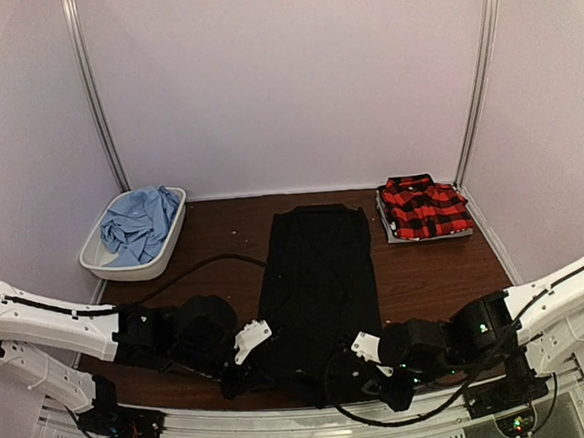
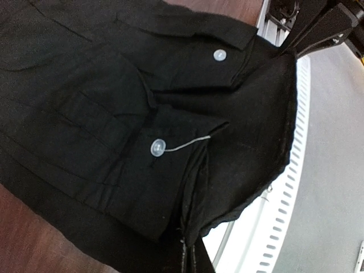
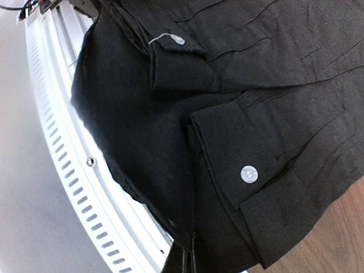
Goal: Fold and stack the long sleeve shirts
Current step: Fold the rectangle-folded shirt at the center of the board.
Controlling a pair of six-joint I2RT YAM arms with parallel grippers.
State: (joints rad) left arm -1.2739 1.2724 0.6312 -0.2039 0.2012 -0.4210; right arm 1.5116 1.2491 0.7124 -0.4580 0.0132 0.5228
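A black long sleeve shirt (image 1: 316,277) lies in a long strip down the middle of the brown table, its near end hanging over the front edge. My left gripper (image 1: 245,375) is shut on that end's left corner, the cloth pinched between the fingertips (image 2: 193,263). My right gripper (image 1: 375,374) is shut on the right corner (image 3: 190,260). White cuff buttons (image 2: 157,147) (image 3: 248,174) show on the folded-in sleeves. A folded red-and-black plaid shirt (image 1: 425,208) rests at the back right. A crumpled light blue shirt (image 1: 137,225) fills a basin at the back left.
The white basin (image 1: 94,257) stands at the back left and folded grey clothing lies under the plaid shirt. A black cable (image 1: 207,261) crosses the table on the left. The white slotted front rail (image 2: 296,187) (image 3: 68,165) runs under the shirt's near end.
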